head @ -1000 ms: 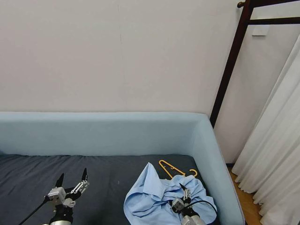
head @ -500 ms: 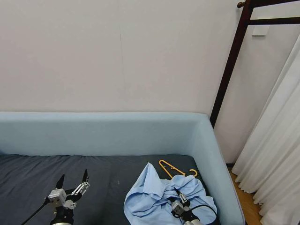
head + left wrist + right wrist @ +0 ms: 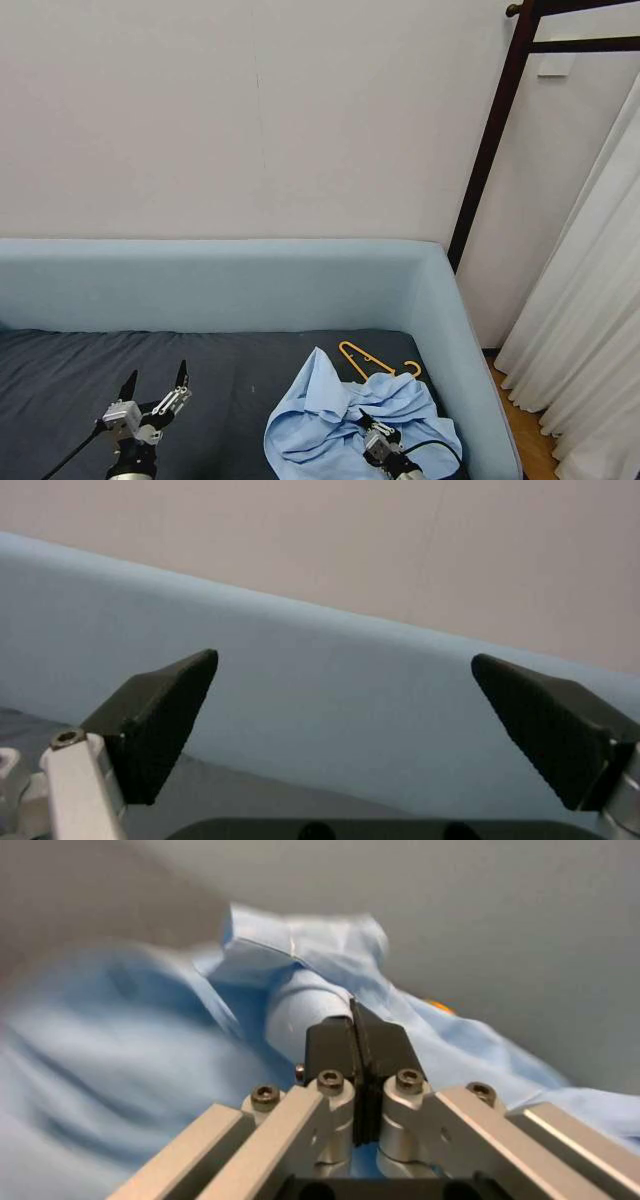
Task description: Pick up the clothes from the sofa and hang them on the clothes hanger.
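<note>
Right gripper (image 3: pixel 352 1020) farther left on blue shirt (image 3: pixel 310 425) than a second ago, jaws clenched; cloth pinch unconfirmed. Left gripper (image 3: pixel 156 376) idle, jaws released.

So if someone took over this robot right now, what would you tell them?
Left hand: open, hovering over the sofa seat, holding nothing.
Right hand: shut, down on the blue shirt; whether cloth is pinched, I cannot tell.
The shirt lies crumpled on the seat near the right armrest, partly covering an orange hanger. The dark wooden rack stands beyond that armrest.
Done: nothing hung. Left: lift the shirt, hang it on the rack.
</note>
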